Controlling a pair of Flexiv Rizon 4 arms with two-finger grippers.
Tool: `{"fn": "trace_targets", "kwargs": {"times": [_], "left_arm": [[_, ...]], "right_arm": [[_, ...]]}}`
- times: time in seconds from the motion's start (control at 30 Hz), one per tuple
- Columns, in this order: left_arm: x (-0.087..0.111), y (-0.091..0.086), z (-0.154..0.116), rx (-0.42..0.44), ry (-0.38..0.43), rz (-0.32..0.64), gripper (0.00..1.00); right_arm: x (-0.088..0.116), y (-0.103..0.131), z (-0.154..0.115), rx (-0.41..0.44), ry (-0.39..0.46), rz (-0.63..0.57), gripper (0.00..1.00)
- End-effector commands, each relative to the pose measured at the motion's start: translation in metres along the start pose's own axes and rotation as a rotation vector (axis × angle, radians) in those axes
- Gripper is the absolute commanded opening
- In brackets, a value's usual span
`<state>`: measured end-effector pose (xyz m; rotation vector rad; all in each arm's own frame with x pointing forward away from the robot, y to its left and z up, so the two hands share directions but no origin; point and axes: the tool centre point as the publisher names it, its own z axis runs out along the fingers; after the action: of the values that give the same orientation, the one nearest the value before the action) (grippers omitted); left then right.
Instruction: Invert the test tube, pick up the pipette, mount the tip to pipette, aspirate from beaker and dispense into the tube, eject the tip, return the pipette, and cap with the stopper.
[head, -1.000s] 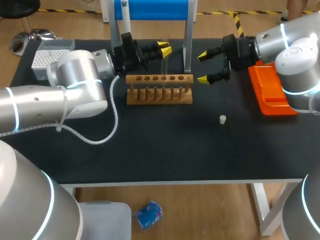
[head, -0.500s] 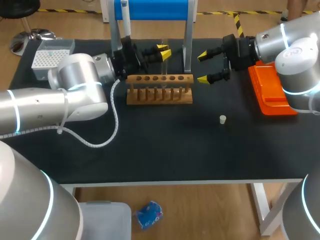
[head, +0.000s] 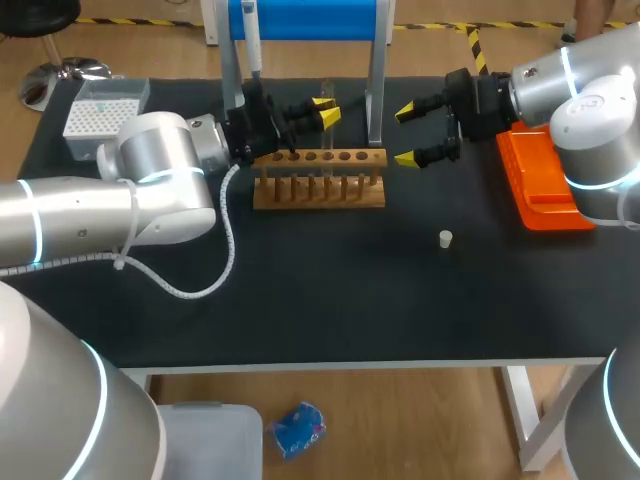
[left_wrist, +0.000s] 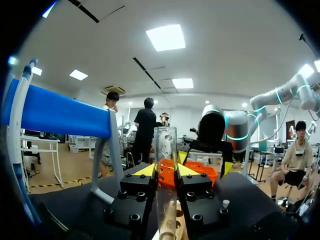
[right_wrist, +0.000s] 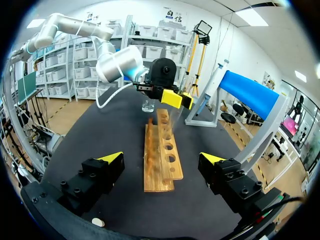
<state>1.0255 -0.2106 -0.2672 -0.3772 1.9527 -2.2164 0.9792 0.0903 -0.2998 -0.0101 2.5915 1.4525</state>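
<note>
The lower end of the test tube (left_wrist: 165, 150) was cut off at the edge of the left wrist view; whether it was seated in a hole of the wooden rack (head: 318, 178) could not be told. Most of a small clear vessel (right_wrist: 147, 105) beyond the rack's far end was masked by the left gripper (head: 325, 110).

The table (head: 330, 300) was covered in a matt black surface.

The tube, clear glass and upright, was clamped between the yellow tips of the left gripper, directly above the rack's back row. The right gripper (head: 407, 135) was held just off the rack's other end, fingers spread wide, nothing between them. A small white stopper (head: 445, 238) was seen lying well apart from it, on the near side. An orange plastic tray (head: 540, 190) was noted under the right arm, and a white tip box (head: 100, 105) behind the left arm.
</note>
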Motion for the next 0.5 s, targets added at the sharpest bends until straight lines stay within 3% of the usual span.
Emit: {"fn": "trace_targets", "kwargs": {"times": [0.03,0.5], "left_arm": [[-0.0017,0.0014,0.0016,-0.019,0.001,0.001,0.0],[-0.0028,0.0049,0.0013,-0.172,-0.008,0.034,0.0]], "right_arm": [[0.0003,-0.0003,-0.0006,0.0,0.0,-0.001,1.0],[0.0003,-0.0003,-0.0006,0.0,0.0,-0.001,1.0]]}}
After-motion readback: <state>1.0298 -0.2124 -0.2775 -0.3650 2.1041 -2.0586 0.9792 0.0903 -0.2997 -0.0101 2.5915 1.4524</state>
